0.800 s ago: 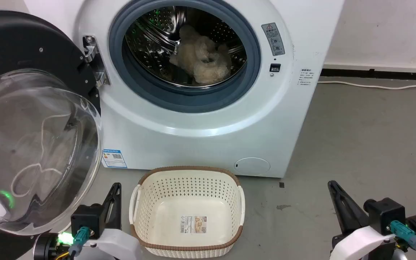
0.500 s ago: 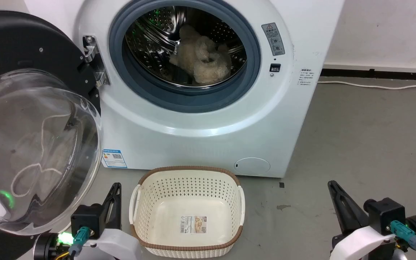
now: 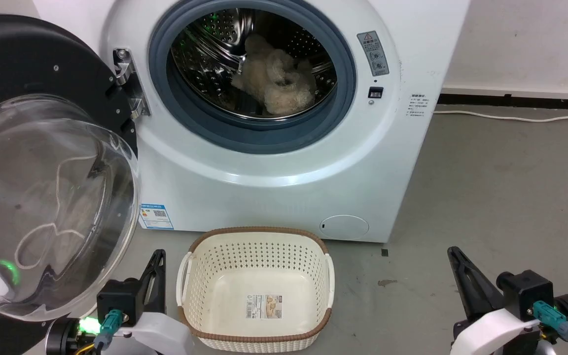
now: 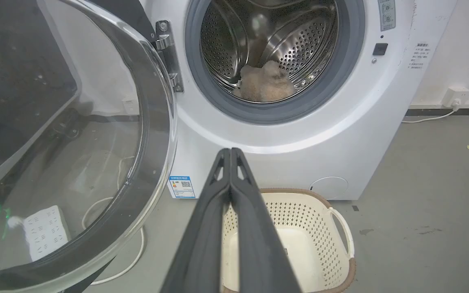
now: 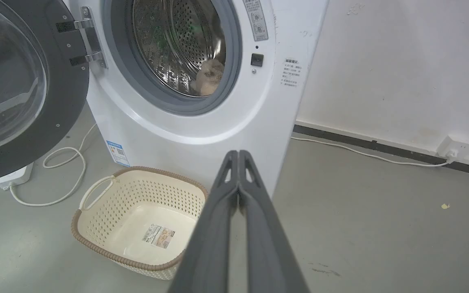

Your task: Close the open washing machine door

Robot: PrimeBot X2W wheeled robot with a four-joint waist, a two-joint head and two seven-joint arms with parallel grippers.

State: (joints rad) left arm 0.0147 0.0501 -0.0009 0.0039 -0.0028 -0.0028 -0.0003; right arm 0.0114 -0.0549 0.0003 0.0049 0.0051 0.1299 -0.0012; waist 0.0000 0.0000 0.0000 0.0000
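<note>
Standing wide open, one door (image 3: 47,172), black rim around bulging clear glass, hangs left of one white washing machine (image 3: 274,187). One basket (image 3: 257,230) sits before it. Left gripper (image 4: 230,151) and right gripper (image 5: 238,154): fingers together, empty.

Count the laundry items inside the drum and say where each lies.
1: a fluffy beige bundle low in the washing machine's steel drum, toward the back. More may be hidden below the grey gasket.
</note>
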